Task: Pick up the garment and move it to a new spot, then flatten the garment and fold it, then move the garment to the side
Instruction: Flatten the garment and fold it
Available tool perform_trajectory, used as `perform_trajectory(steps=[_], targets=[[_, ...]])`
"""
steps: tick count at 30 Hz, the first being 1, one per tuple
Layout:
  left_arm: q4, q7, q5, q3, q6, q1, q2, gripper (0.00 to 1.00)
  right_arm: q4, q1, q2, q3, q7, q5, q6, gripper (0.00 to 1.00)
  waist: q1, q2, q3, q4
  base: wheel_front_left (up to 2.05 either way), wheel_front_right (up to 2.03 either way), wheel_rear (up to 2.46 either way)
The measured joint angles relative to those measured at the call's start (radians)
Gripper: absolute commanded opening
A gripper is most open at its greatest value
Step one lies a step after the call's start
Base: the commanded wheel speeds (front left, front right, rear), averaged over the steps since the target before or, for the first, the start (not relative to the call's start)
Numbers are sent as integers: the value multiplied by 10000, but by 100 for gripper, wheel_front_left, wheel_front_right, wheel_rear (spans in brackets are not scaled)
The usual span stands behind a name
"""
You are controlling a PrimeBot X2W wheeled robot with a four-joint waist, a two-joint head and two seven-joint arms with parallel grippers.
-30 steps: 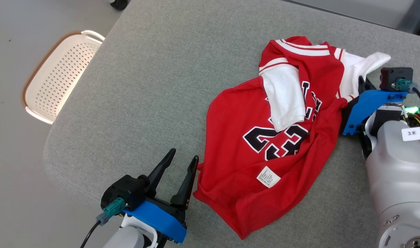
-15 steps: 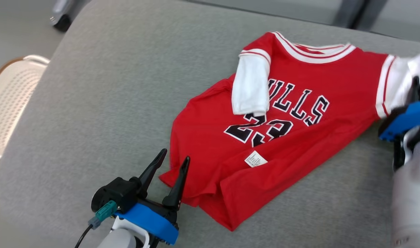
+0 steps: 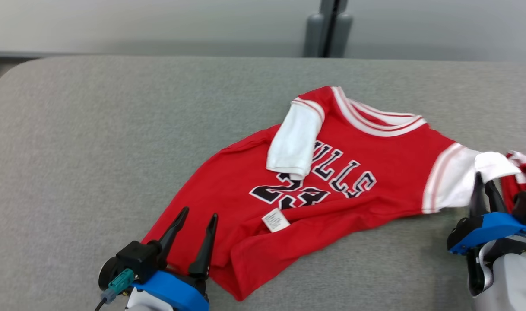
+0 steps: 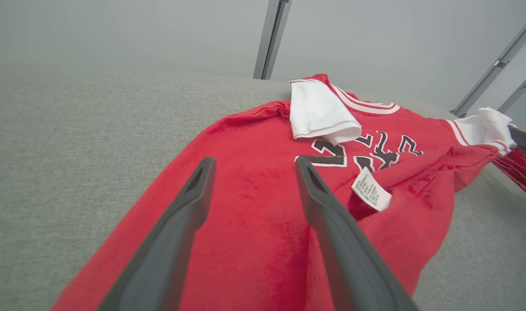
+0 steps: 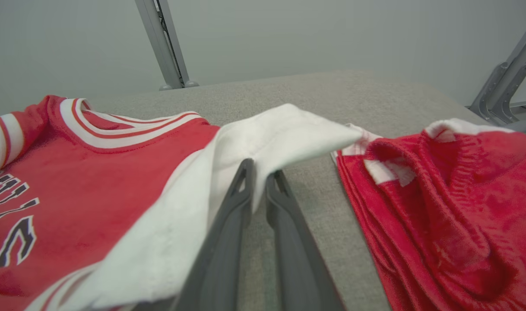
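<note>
The garment (image 3: 353,160) is a red jersey with white sleeves and black lettering, lying face up across the grey table (image 3: 94,129). Its left sleeve (image 3: 293,144) is folded over the chest. My left gripper (image 3: 199,212) stands open just above the jersey's lower hem, and the left wrist view shows red cloth (image 4: 254,194) below and between its spread fingers (image 4: 189,203). My right gripper (image 3: 482,181) is shut on the white right sleeve (image 5: 271,138), which drapes over its fingertips (image 5: 243,172) and is lifted slightly off the table.
A second, crumpled red garment (image 5: 440,203) lies at the table's right edge, close beside my right gripper. A grey post (image 3: 327,28) stands behind the table. The table's rounded left corner (image 3: 4,73) is at the far left.
The head camera has swung, and the white basket has left the picture. The crumpled jersey has been drawn out to the right and spread flatter. My right gripper has shut on the sleeve.
</note>
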Motion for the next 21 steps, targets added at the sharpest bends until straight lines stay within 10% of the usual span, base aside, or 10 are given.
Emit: perform_trajectory(steps=[21], targets=[[4899, -82, 1542, 1546, 167, -991, -100, 100, -2698, 1633, -23, 4951, -12, 2823, -2, 100, 1, -2, -409, -1383, 0, 0, 0]])
